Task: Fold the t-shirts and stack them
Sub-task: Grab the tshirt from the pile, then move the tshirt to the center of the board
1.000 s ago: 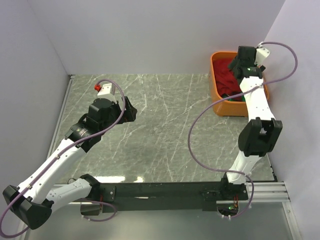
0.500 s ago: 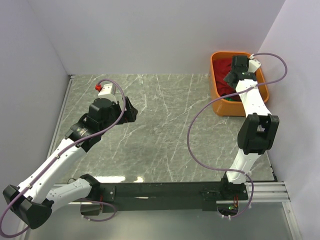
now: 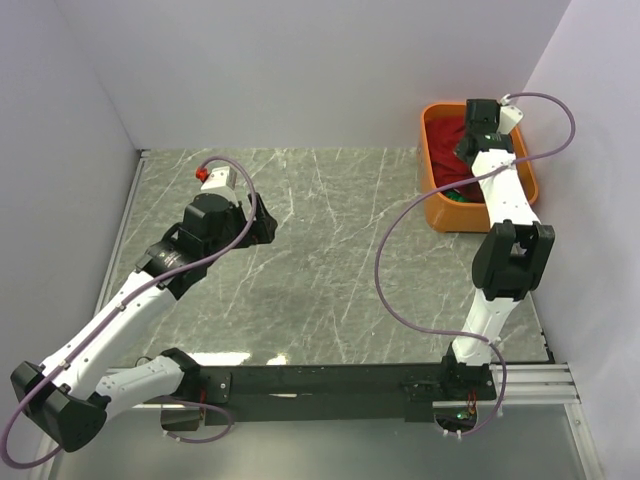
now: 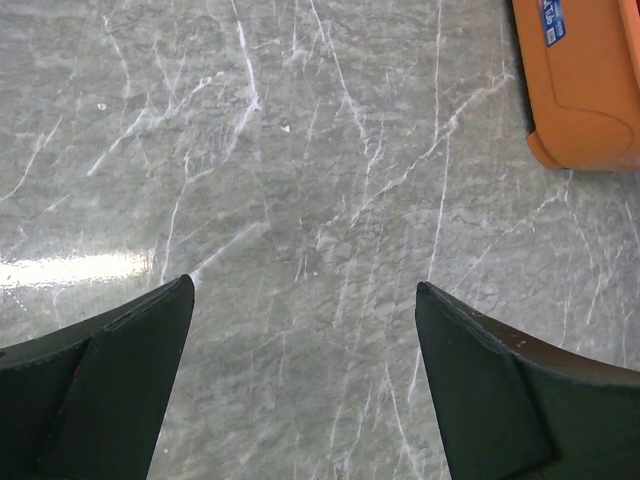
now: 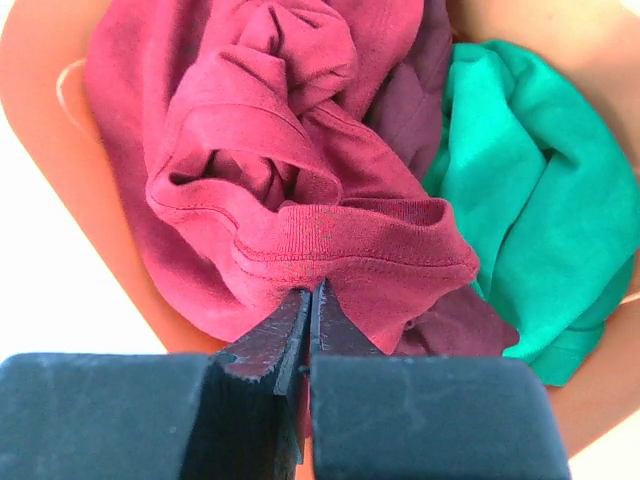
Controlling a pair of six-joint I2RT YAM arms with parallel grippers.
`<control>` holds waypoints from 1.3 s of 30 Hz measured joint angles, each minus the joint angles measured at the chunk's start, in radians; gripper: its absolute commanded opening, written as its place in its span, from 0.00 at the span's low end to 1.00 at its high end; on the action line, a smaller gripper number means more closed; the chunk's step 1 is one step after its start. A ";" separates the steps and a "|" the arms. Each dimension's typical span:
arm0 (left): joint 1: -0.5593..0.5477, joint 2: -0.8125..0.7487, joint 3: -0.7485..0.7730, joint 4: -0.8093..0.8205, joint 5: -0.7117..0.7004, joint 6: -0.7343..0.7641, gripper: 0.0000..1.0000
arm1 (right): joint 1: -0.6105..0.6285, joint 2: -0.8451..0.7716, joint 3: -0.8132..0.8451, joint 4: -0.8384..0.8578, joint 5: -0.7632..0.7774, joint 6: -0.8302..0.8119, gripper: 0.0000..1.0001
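The t-shirts lie bunched in the orange tub (image 3: 440,215). The bright red one (image 5: 280,150) is on top, the dark maroon one (image 5: 410,110) is under it, and the green one (image 5: 520,200) is at the right. My right gripper (image 5: 312,290) is down in the tub, shut on the ribbed collar edge of the red t-shirt. In the top view this gripper (image 3: 470,150) sits over the red cloth (image 3: 443,150). My left gripper (image 4: 303,290) hangs open over bare marble, holding nothing, left of the table's middle (image 3: 268,225).
White walls close in the marble table (image 3: 330,260) at the back and on both sides. The tub stands in the far right corner, and its corner (image 4: 590,90) shows at the top right of the left wrist view. A purple cable (image 3: 400,270) loops beside the right arm.
The right gripper has dropped into the tub and shut its jaws on the red t-shirt's collar. The left arm has shifted slightly and stays open.
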 measured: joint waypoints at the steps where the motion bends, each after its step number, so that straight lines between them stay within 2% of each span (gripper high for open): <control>1: 0.000 0.002 0.004 0.000 0.000 -0.001 0.98 | 0.000 -0.002 0.003 -0.003 0.000 -0.003 0.00; 7: 0.000 0.011 0.019 0.000 0.000 -0.001 0.98 | 0.000 -0.046 0.068 -0.006 -0.013 -0.016 0.00; 13: 0.000 0.011 0.022 0.000 0.000 -0.001 0.98 | 0.000 -0.132 0.217 0.017 -0.026 -0.038 0.00; 21: 0.000 0.011 0.022 0.000 0.000 -0.001 0.98 | 0.008 -0.264 0.290 0.129 -0.049 -0.097 0.00; 26: 0.000 0.011 0.022 0.001 -0.001 -0.001 0.98 | 0.031 -0.291 0.357 0.215 -0.079 -0.137 0.00; 30: 0.000 0.011 0.022 0.001 -0.002 -0.001 0.98 | 0.093 -0.328 0.373 0.288 -0.094 -0.173 0.00; 39: 0.001 0.010 0.022 0.001 -0.013 -0.001 0.98 | 0.343 -0.394 0.498 0.496 -0.113 -0.296 0.00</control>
